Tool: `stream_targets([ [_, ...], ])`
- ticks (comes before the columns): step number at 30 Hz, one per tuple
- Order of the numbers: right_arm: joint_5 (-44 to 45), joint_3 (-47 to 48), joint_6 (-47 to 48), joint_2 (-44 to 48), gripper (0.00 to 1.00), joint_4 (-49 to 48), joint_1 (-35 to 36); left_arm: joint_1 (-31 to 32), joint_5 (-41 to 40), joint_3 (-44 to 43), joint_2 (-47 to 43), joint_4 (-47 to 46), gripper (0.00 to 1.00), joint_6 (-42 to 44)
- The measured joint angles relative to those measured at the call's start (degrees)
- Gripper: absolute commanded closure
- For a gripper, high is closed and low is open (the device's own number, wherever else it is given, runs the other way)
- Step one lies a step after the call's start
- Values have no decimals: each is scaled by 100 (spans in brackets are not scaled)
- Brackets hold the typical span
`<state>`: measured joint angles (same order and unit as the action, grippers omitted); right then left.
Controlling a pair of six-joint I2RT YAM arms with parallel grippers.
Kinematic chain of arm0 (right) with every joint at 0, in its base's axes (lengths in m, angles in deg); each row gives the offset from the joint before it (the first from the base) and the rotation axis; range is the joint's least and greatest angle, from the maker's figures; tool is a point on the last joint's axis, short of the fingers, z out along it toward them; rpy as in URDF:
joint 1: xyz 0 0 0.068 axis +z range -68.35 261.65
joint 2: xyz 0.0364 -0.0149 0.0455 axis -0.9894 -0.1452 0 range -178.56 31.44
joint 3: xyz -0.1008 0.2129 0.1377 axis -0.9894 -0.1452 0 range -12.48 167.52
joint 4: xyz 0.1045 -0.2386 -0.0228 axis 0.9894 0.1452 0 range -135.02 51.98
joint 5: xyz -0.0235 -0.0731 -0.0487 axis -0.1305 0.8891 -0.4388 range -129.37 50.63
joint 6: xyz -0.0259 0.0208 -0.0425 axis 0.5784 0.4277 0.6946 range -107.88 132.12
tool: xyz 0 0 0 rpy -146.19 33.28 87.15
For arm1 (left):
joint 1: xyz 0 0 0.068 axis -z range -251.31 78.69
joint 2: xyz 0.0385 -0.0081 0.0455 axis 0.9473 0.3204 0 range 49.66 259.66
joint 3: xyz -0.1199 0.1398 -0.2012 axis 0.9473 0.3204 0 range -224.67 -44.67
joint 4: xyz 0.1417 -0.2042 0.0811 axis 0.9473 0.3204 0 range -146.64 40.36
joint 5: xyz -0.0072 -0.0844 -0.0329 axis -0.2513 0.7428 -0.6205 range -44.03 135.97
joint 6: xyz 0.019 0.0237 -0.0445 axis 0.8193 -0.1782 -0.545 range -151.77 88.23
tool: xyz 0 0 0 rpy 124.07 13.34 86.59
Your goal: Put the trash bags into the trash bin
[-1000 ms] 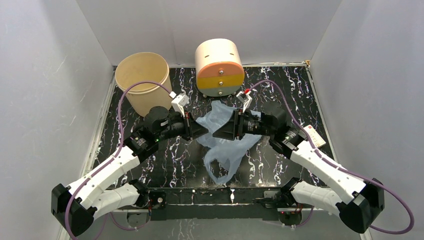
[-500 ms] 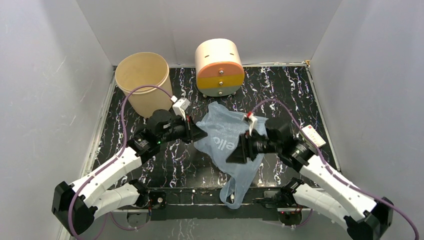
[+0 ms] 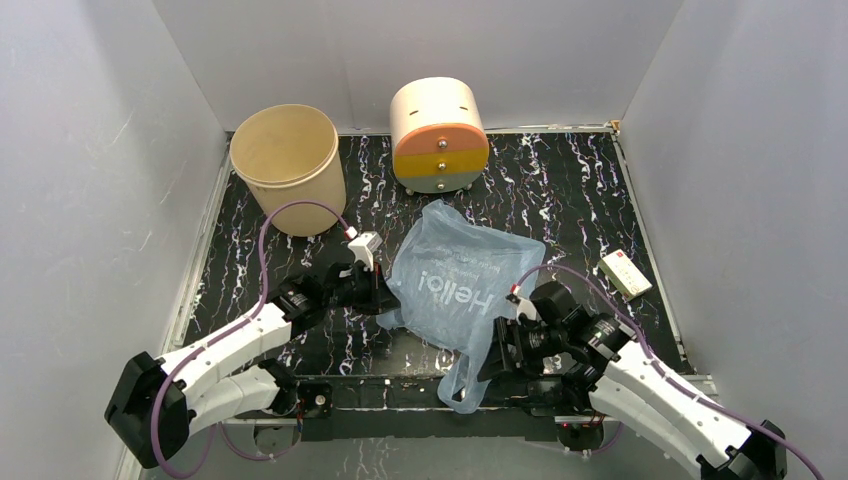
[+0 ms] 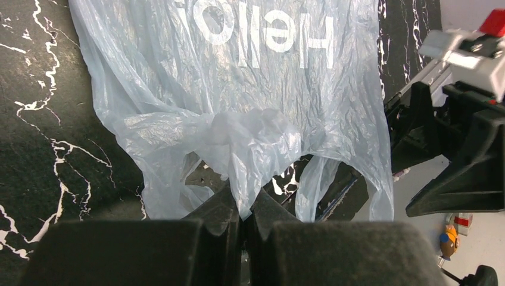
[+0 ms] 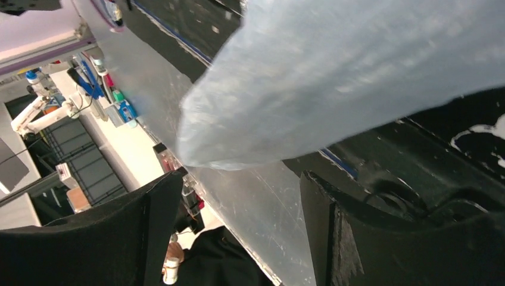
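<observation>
Pinching a bunched fold of the trash bag (image 4: 250, 134), left gripper (image 4: 243, 207) clamps tight | right gripper (image 5: 238, 196) spread wide, holding nothing | bag sprawls on the table (image 3: 560, 190), tail over near edge | trash bin (image 3: 300, 203) well apart, back left | best lifted high so trailing film clears rim

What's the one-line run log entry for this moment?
left fingers: shut on trash bag | right fingers: open, gripping nothing | trash bag: spread out, outside trash bin
</observation>
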<state>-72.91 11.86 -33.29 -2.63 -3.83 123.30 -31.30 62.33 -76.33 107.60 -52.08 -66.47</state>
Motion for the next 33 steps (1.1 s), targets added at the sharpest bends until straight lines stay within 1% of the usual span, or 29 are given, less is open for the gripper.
stream_targets([
  [4,-116,-428,-393,201,16,42,0,26,-46,7,15,-7,100,33],
  [7,-72,-551,-710,153,17,-433,0,35,-48,13,68,-13,100,66],
  [8,-13,-577,-839,42,21,-730,0,39,-48,22,83,-20,100,72],
  [9,63,-619,-960,-114,30,-1134,0,46,-50,31,92,-20,100,81],
  [11,262,-667,-1176,-514,43,-1902,0,52,-50,44,96,-20,100,92],
  [13,658,-640,-1327,-1034,58,-2653,-2,66,-52,55,98,-24,100,103],
  [15,1241,-374,-1294,-1690,72,-2966,-48,72,-55,72,98,-28,100,103],
  [16,1532,-157,-1207,-1956,76,-2979,-98,72,-59,103,90,-59,100,96],
  [17,1775,63,-1106,-2153,77,-2968,-155,72,-72,144,74,-92,100,74],
  [18,2083,372,-968,-2363,76,-2949,-236,72,-76,199,55,-149,100,46],
  [19,2337,697,-802,-2540,69,-2955,-341,74,-85,251,33,-197,100,7],
  [22,2669,1478,-256,-2835,39,-3034,-719,74,-76,507,9,-616,100,-221],
  [23,2599,1718,0,-2933,35,-3047,-885,76,-74,588,26,-793,100,-313],
  [26,2035,2321,706,-3344,31,-2966,-1261,87,-81,767,177,-1316,100,-551],
  [28,1526,2472,1095,-3630,29,-2859,-1338,96,-109,793,363,-1513,100,-651],
  [30,1102,2284,1322,-3679,26,-2702,-1340,101,-162,793,549,-1648,100,-697],
  [33,505,1694,1578,-3353,23,-2455,-1333,103,-238,793,800,-1794,100,-750],
])
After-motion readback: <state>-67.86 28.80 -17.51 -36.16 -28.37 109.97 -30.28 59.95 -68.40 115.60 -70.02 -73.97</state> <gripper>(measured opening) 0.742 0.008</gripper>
